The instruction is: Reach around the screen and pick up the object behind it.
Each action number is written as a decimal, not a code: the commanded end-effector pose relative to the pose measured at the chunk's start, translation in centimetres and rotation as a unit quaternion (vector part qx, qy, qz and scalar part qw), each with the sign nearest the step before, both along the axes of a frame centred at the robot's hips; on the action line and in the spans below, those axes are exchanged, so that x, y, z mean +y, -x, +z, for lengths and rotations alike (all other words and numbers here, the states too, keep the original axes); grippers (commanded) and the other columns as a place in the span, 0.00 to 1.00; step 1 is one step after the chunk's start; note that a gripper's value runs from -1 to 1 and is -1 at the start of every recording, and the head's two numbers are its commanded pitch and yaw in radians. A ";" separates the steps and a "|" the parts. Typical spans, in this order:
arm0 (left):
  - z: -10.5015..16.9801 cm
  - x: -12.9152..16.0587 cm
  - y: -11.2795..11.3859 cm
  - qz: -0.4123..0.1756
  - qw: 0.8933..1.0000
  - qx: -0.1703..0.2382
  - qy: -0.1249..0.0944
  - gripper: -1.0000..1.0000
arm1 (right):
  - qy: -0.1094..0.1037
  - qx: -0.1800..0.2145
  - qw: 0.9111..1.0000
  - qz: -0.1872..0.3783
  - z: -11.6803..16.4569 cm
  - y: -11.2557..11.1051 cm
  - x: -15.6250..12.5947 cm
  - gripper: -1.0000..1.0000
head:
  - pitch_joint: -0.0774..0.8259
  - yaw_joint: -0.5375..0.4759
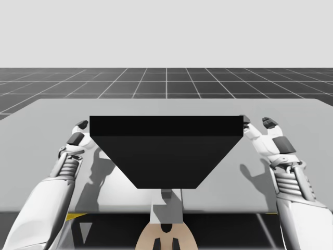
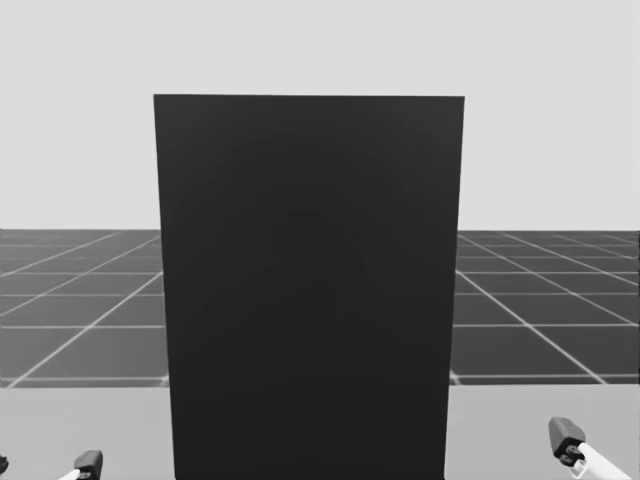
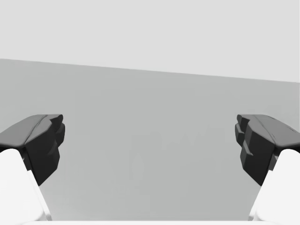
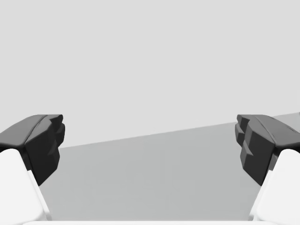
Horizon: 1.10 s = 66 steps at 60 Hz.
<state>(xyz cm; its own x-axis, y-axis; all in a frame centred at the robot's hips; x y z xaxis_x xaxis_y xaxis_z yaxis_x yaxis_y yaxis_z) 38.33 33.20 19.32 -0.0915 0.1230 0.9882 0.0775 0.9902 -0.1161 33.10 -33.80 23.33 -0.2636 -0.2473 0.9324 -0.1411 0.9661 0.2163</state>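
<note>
**A:** What are the grippers doing?

**B:** The left gripper (image 3: 150, 140) has its two dark fingers spread wide apart with nothing between them. Ahead of it lies bare grey table (image 3: 150, 122). The right gripper (image 4: 150, 140) is just as wide apart and just as empty. From above, each one hovers at its own side of the screen (image 1: 166, 151), the left near the left edge and the right just beside the far right corner.

**A:** What could go wrong from here?

**B:** I judge the main risk to be a bump. The right gripper's inner finger sits very close to the screen's corner, so a tight turn inward could knock or tip the panel. The reach would also be blind. A finger sweeping in behind could push the object away or over before it closes on it.

**A:** Where is the object, and what does it look like?

**B:** By the task it is behind the screen, on the far side from the robot, but it is hidden. I cannot tell its shape, colour or exact place.

**A:** And the screen itself?

**B:** It is a flat, plain black panel standing upright on the middle of the table, taller than it is wide as seen from the head. A dark gridded floor (image 1: 166, 83) stretches beyond the table.
</note>
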 end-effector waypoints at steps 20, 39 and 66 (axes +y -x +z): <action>1.7 1.3 2.0 -0.181 0.983 0.013 0.019 0.00 | 0.053 -0.014 0.979 0.194 1.0 2.7 0.7 0.00 | 0.09 0.51; 3.7 3.2 5.5 -0.371 0.929 0.003 0.008 0.00 | 0.064 -0.054 0.922 0.379 3.0 6.0 0.6 0.00 | 0.12 0.51; 5.0 3.7 7.7 -0.441 0.882 0.103 -0.131 0.00 | 0.096 0.067 0.902 0.416 2.4 7.4 1.3 0.00 | 0.16 0.51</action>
<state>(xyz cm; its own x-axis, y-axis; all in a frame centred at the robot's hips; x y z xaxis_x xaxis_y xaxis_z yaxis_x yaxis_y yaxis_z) 31.01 36.93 24.10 0.0150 -0.0658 0.9977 0.7632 0.6454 0.0311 26.07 -32.79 25.95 0.0036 -0.1853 0.9827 -0.8141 0.5701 0.1105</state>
